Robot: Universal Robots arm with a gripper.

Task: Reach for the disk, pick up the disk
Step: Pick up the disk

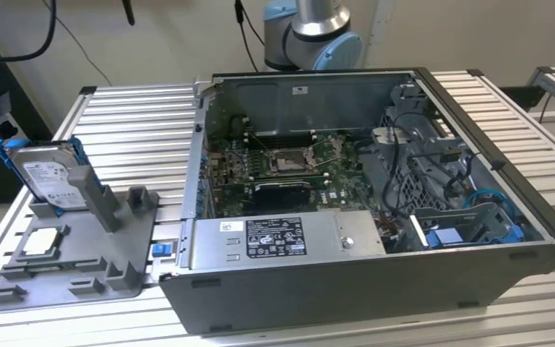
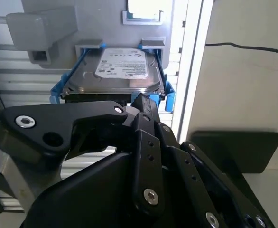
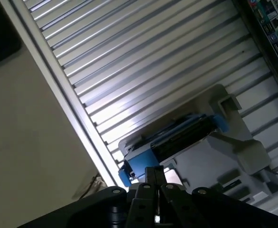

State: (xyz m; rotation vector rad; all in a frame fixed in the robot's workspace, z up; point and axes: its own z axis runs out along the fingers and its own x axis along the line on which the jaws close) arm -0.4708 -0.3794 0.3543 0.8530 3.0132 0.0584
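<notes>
The disk (image 1: 51,173) is seen standing on edge, slightly tilted, in the slot at the far end of the grey holder (image 1: 75,267), its white label turned toward the holder's open middle; it is framed by a blue bracket (image 1: 75,153), and one of the holder's upright posts (image 1: 99,199) is set just beside it; a small square silver chip (image 1: 44,243) is laid flat in a recess near the middle of the holder; the holder itself is placed on a ribbed metal table (image 1: 133,123), with an open computer case (image 1: 355,289) just beside the holder on the exterior view's right, and the arm's base (image 1: 311,29) is seen well apart from the holder, beyond the case. The gripper (image 1: 3,129) is held above the disk end of the holder, close over the bracket's upper edge; whether it touches cannot be told. In the second wrist view the gripper (image 2: 143,102) is shown at the near edge of the disk (image 2: 125,66), with the bracket (image 2: 58,88) along its sides; in the first wrist view the gripper (image 3: 154,172) is shown beside the bracket (image 3: 139,164), with the disk (image 3: 181,135) seated in the holder (image 3: 210,161) on the table (image 3: 129,61). The fingers are drawn together with no gap seen between them, and nothing is grasped.
</notes>
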